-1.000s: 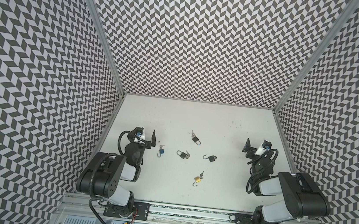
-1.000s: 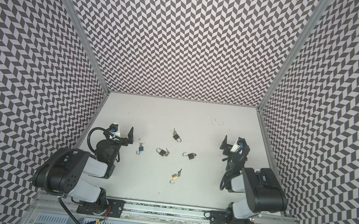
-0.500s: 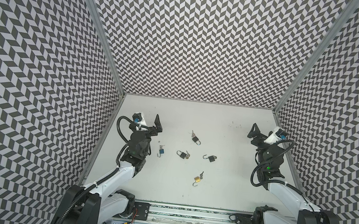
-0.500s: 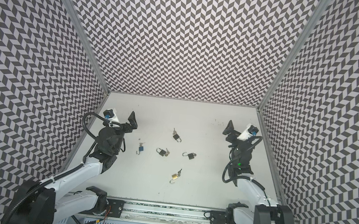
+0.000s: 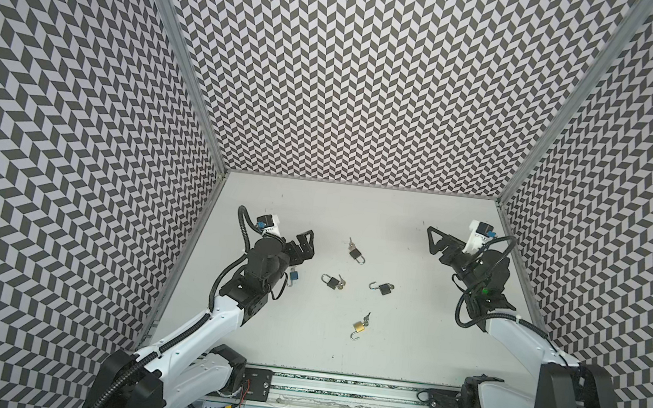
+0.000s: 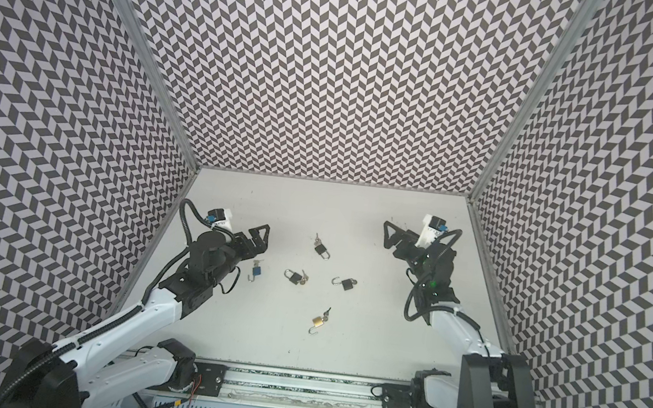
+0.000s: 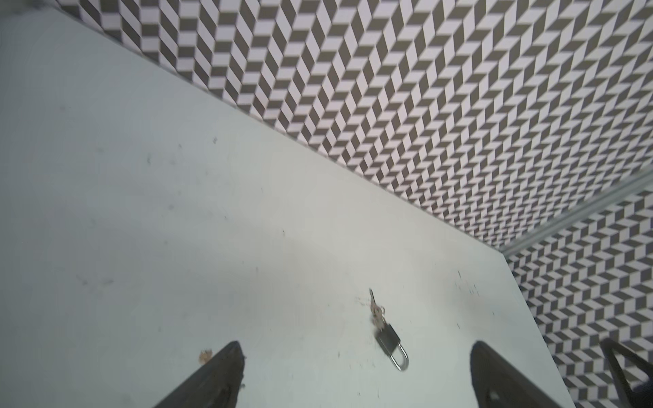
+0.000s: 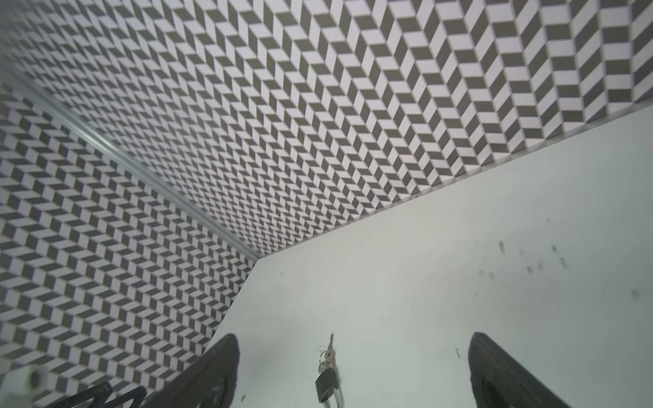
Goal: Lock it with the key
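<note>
Worktop white, scuffed; chevron-patterned walls on three sides. Keyed black padlock at centre, brass padlock at its 5 o'clock. Left tool, right tool: spread wide, holding nothing.

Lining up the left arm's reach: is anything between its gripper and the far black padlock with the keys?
Nothing visible. In a top view only bare table lies between the open left gripper and the far black padlock; the blue padlock sits beside the arm, off that line.
</note>
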You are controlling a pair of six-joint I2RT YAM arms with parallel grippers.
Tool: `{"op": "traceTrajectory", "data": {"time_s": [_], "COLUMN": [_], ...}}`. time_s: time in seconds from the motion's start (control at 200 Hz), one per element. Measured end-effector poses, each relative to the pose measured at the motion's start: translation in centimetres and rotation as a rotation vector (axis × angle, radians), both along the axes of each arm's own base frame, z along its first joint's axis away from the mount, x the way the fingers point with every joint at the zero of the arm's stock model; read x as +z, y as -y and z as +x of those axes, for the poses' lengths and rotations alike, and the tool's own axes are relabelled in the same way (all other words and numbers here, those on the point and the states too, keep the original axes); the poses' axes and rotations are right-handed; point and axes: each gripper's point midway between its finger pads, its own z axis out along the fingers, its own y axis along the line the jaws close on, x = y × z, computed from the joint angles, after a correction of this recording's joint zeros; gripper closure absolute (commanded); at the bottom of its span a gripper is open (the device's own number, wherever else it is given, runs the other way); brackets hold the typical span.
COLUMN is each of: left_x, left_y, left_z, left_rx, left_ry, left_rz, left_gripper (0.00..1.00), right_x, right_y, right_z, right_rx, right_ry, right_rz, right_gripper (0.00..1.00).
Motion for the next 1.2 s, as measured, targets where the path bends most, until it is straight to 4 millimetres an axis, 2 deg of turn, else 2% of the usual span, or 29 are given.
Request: {"op": "traceTrajectory", "data": {"time_s": [0.095,0.21,0.29,0.396,0.516,0.691,0.966,1.041,1.202], "left_x": [-1.0,-1.8,-2.5,-3.7,-4.9,-5.4,-4.3,-4.2,-4.1], "left_y": [0.7,1.1,1.4,1.7,1.4,-1.2,-4.2,-4.7,-5.0], "left_z": [-0.6,-1.5,-2.6,-3.7,-4.5,-4.6,-4.1,-4.0,-4.1], "left_rx": [-0.037,-0.069,-0.104,-0.132,-0.148,-0.108,-0.084,-0.084,-0.098], "left_ry": [-0.051,-0.082,-0.096,-0.127,-0.161,-0.166,-0.141,-0.14,-0.14], "left_rz": [-0.013,-0.04,-0.074,-0.111,-0.157,-0.255,-0.332,-0.344,-0.359], "left_gripper": [0.0,0.0,0.0,0.0,0.0,0.0,0.0,0.0,0.0], "right_x": [0.9,1.3,0.4,-1.7,-4.6,-8.3,-12.5,-13.7,-16.0], "right_y": [-4.7,-11.7,-15.7,-18.9,-20.8,-22.8,-25.2,-25.9,-26.0], "right_z": [-0.7,-3.8,-6.1,-8.1,-9.0,-9.6,-9.3,-9.0,-8.9], "right_rx": [0.143,0.335,0.448,0.552,0.62,0.715,0.826,0.839,0.855], "right_ry": [0.016,0.057,0.061,0.032,-0.017,-0.062,-0.069,-0.068,-0.096], "right_rz": [-0.049,-0.14,-0.225,-0.333,-0.467,-0.648,-0.865,-0.925,-1.026], "right_gripper": [0.03,0.04,0.09,0.19,0.27,0.35,0.37,0.37,0.37]}}
